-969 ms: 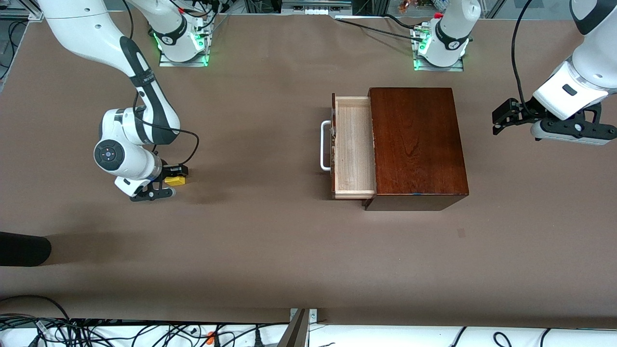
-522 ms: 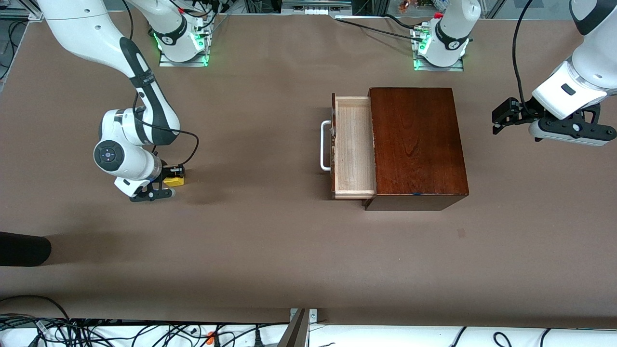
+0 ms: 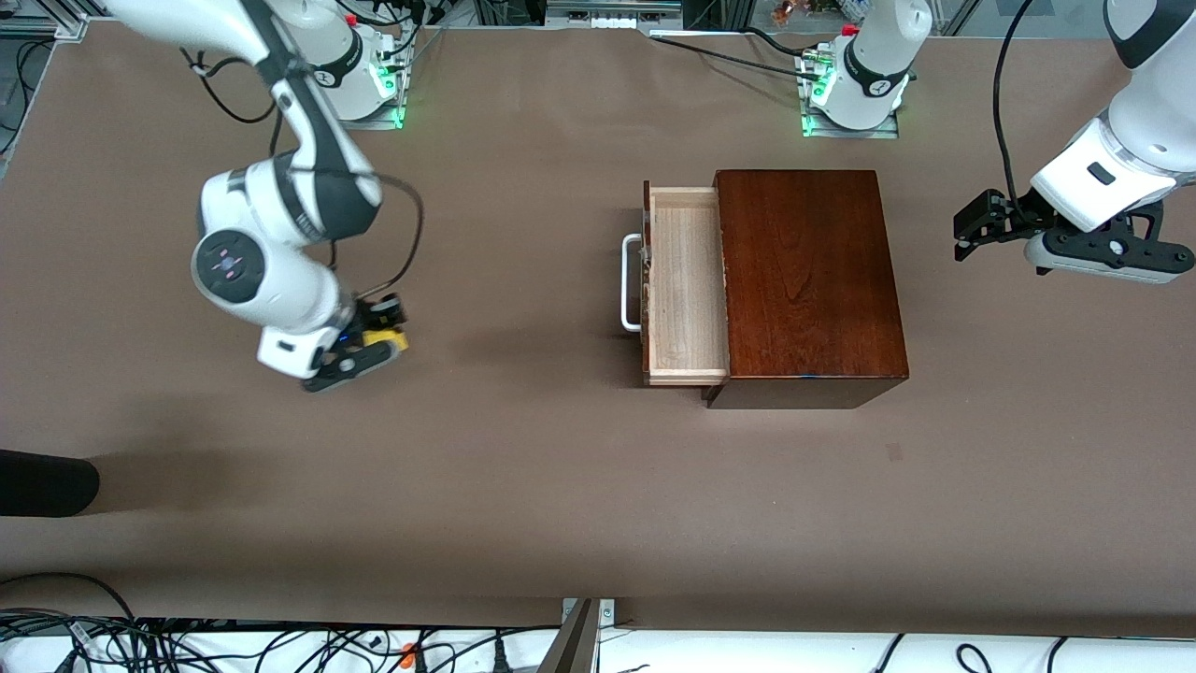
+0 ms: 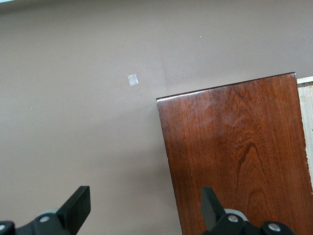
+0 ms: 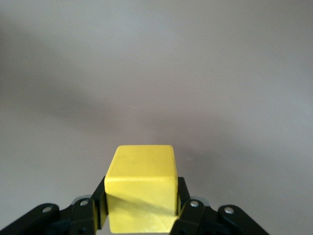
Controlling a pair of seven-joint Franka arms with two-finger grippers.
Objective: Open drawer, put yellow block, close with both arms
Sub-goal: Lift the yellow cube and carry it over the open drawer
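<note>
In the front view the right pincer [image 3: 378, 335] grips the yellow block [image 3: 387, 340] above the bench [image 3: 523, 486], toward the right arm's end, at about nine o'clock from the wooden box [image 3: 808, 280]. The drawer [image 3: 687, 285] stands pulled out of the box, its white handle [image 3: 631, 282] facing the block. The left pincer [image 3: 962, 234] hangs over the bench at three o'clock from the box, where the left arm waits. In the left wrist view its fingers [image 4: 78, 208] stand wide apart, above the box edge [image 4: 234, 152]. In the right wrist view the block [image 5: 142, 193] sits clamped between both fingers [image 5: 95, 203].
</note>
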